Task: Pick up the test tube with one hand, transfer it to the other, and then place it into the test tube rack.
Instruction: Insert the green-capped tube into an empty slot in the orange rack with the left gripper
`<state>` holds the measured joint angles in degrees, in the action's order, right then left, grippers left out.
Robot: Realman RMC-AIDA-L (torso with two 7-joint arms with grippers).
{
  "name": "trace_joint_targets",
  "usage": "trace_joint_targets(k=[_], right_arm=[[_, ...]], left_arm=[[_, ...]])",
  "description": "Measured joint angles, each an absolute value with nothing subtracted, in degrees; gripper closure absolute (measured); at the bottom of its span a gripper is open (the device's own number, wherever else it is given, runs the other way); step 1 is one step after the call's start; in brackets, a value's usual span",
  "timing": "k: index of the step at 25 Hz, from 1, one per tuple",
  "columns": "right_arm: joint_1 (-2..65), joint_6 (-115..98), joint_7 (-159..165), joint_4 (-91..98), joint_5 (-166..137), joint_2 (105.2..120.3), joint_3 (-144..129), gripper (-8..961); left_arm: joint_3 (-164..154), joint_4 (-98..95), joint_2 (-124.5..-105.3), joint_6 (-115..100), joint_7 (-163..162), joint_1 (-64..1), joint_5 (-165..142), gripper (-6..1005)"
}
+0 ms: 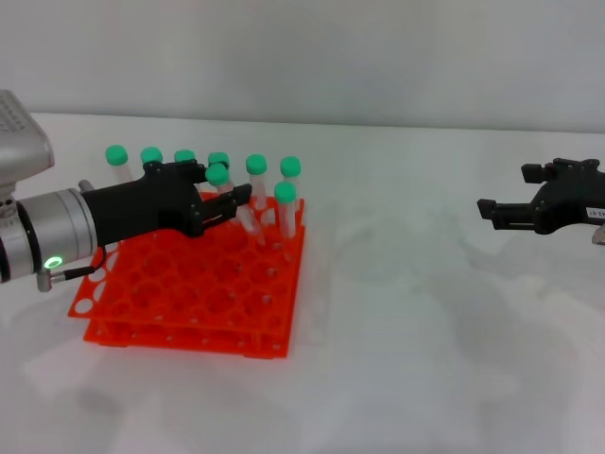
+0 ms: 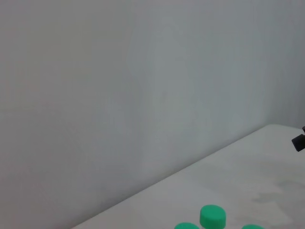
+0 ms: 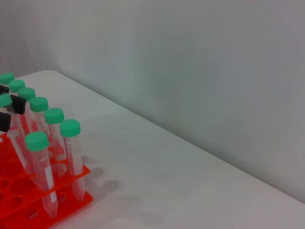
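Observation:
The orange-red test tube rack (image 1: 189,293) sits left of centre on the white table, and one corner of it (image 3: 71,186) shows in the right wrist view. My left gripper (image 1: 227,200) reaches over the rack's back rows and is opening around the test tube (image 1: 219,176). This tube leans, with its green cap up and its tip down among the rack holes. Far off at the right edge, my right gripper (image 1: 503,189) hovers open with nothing in it.
Several other green-capped tubes (image 1: 289,168) stand upright in the rack's back rows, close around the leaning one; they also appear in the right wrist view (image 3: 70,129). Their caps (image 2: 212,216) show in the left wrist view. A grey wall runs behind the table.

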<state>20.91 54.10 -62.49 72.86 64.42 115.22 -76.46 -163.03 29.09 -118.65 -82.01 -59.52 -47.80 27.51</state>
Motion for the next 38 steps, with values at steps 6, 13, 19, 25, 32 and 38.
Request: trace_joint_targets(k=[6, 13, 19, 25, 32, 38], right_arm=[[20.91, 53.38, -62.63, 72.23, 64.42, 115.22, -76.46, 107], [21.07, 53.13, -63.02, 72.15, 64.42, 115.22, -76.46, 107], [21.14, 52.88, -63.28, 72.15, 64.42, 115.18, -76.46, 107], [21.49, 52.83, -63.38, 72.15, 63.41, 115.14, -76.4, 108], [22.36, 52.74, -63.85, 72.16, 62.62, 115.05, -76.09, 108], [23.16, 52.65, -63.87, 72.16, 61.02, 115.04, -76.02, 108]], left_arm=[[-163.03, 29.08, -118.65, -81.71, -59.77, -47.99, 27.84, 496], [-163.03, 28.76, -118.73, -80.23, -59.78, -48.73, 27.8, 476], [-163.03, 27.92, -118.78, -78.94, -59.42, -50.11, 27.48, 476], [-163.03, 26.11, -118.82, -75.69, -59.37, -51.92, 26.65, 477], [-163.03, 23.4, -118.78, -70.05, -57.8, -54.34, 25.84, 478], [-163.03, 23.3, -118.83, -71.21, -57.07, -55.88, 27.07, 478]])
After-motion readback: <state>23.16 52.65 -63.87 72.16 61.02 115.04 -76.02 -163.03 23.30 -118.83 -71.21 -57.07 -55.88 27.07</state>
